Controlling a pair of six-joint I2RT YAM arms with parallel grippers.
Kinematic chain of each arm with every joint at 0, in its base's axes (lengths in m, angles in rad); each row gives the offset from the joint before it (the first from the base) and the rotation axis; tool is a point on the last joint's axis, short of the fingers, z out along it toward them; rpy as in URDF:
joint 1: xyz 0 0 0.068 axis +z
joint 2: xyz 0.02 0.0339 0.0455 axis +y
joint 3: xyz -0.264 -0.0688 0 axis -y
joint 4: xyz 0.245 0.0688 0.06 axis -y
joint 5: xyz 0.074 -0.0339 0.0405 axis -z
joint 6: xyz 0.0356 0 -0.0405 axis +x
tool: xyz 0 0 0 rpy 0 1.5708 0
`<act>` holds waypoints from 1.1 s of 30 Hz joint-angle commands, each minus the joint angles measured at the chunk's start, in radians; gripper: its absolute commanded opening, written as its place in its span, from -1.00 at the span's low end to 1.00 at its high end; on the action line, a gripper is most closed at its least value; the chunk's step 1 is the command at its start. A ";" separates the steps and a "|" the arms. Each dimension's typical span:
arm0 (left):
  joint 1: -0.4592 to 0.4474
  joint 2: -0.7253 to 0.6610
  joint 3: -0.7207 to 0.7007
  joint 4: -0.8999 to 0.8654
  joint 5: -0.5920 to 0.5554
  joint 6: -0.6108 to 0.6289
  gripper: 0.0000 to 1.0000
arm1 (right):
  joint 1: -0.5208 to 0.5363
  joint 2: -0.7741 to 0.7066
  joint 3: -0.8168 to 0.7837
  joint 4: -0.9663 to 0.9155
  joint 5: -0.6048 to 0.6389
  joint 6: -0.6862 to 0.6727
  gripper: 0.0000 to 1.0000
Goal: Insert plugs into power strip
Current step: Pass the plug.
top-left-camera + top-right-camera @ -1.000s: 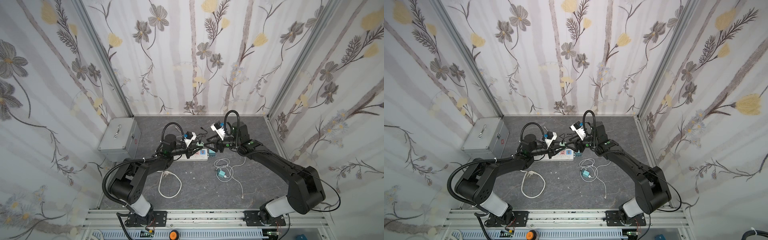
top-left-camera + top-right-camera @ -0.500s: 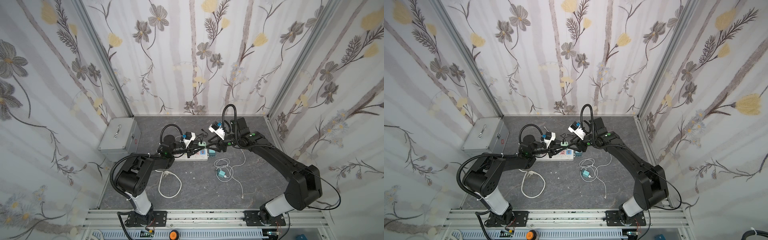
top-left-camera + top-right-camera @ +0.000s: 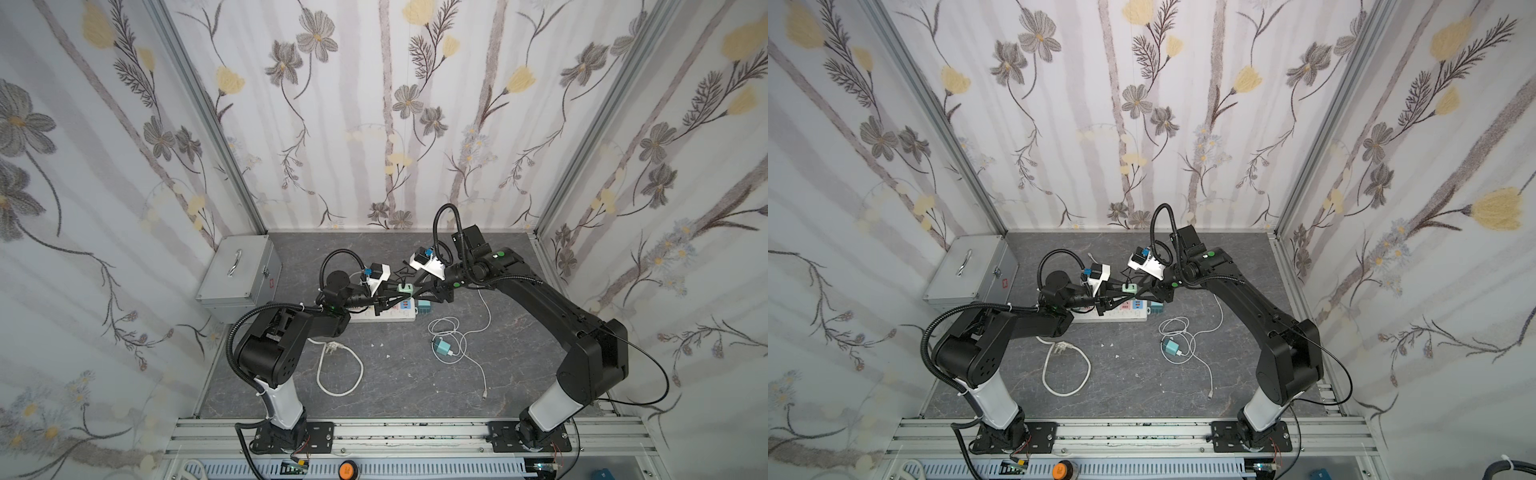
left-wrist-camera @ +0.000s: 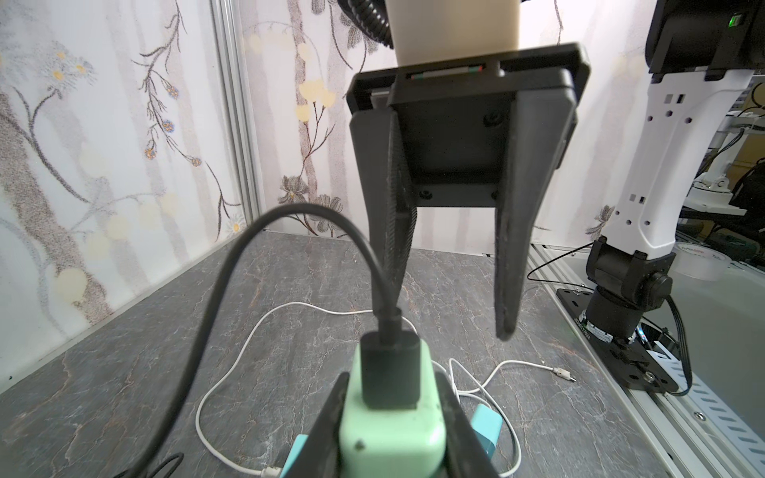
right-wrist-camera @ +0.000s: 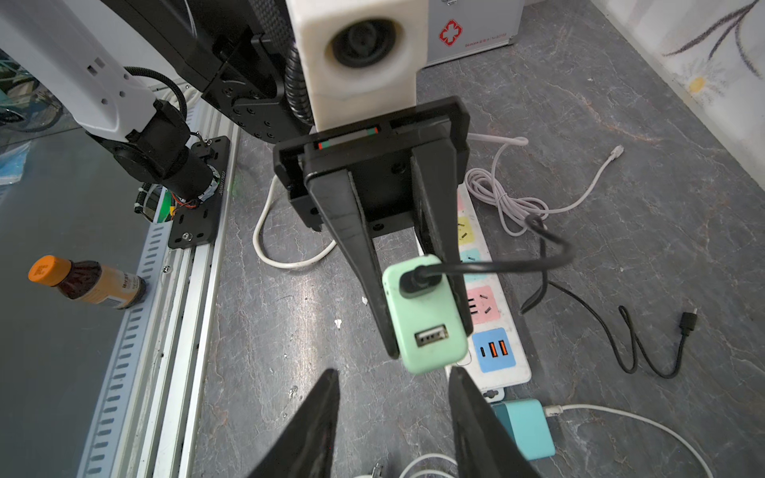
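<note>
Over the power strip [image 5: 494, 374], the left gripper [image 5: 426, 341] is clamped on a mint plug [image 5: 422, 306] — looks light, rigid, slick-sided, w/ a stiff black cable [image 5: 496, 265] tugging. Right gripper [image 4: 449, 314] faces it, jaws apart — I'd pinch the flat sides.

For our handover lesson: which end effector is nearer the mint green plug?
Left. The left end effector grips the mint green plug; the right end effector, open, faces its free end.

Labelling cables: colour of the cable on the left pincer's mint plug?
Black cable on the mint plug, clearest in the right wrist view.
</note>
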 commanded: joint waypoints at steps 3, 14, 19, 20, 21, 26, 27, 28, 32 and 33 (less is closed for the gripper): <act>0.001 0.020 0.012 0.111 0.017 -0.057 -1.00 | 0.014 0.039 0.054 -0.022 0.005 -0.090 -0.12; 0.003 0.019 0.023 0.109 0.025 -0.064 -1.00 | 0.015 0.079 0.084 -0.003 -0.025 -0.101 -0.18; 0.003 0.014 0.019 0.119 0.021 -0.066 -1.00 | 0.010 0.090 0.090 0.062 0.008 -0.066 -0.20; 0.003 0.013 0.019 0.119 0.022 -0.066 -1.00 | 0.006 0.098 0.095 0.057 -0.005 -0.068 -0.22; 0.003 0.013 0.019 0.117 0.022 -0.065 -1.00 | 0.004 0.103 0.098 0.050 -0.025 -0.069 -0.26; 0.006 0.009 0.018 0.111 0.020 -0.064 -1.00 | 0.001 0.109 0.100 -0.021 -0.101 -0.112 -0.54; 0.007 0.009 0.019 0.111 0.019 -0.064 -1.00 | 0.001 0.110 0.098 -0.025 -0.096 -0.116 -0.59; 0.007 0.008 0.020 0.111 0.017 -0.065 -1.00 | 0.001 0.110 0.091 -0.029 -0.092 -0.120 -0.63; 0.009 0.008 0.024 0.104 0.014 -0.066 -0.90 | 0.004 0.111 0.087 -0.031 -0.093 -0.128 -0.70; 0.009 0.008 0.024 0.104 0.013 -0.066 -0.87 | 0.007 0.113 0.087 -0.028 -0.094 -0.129 -0.72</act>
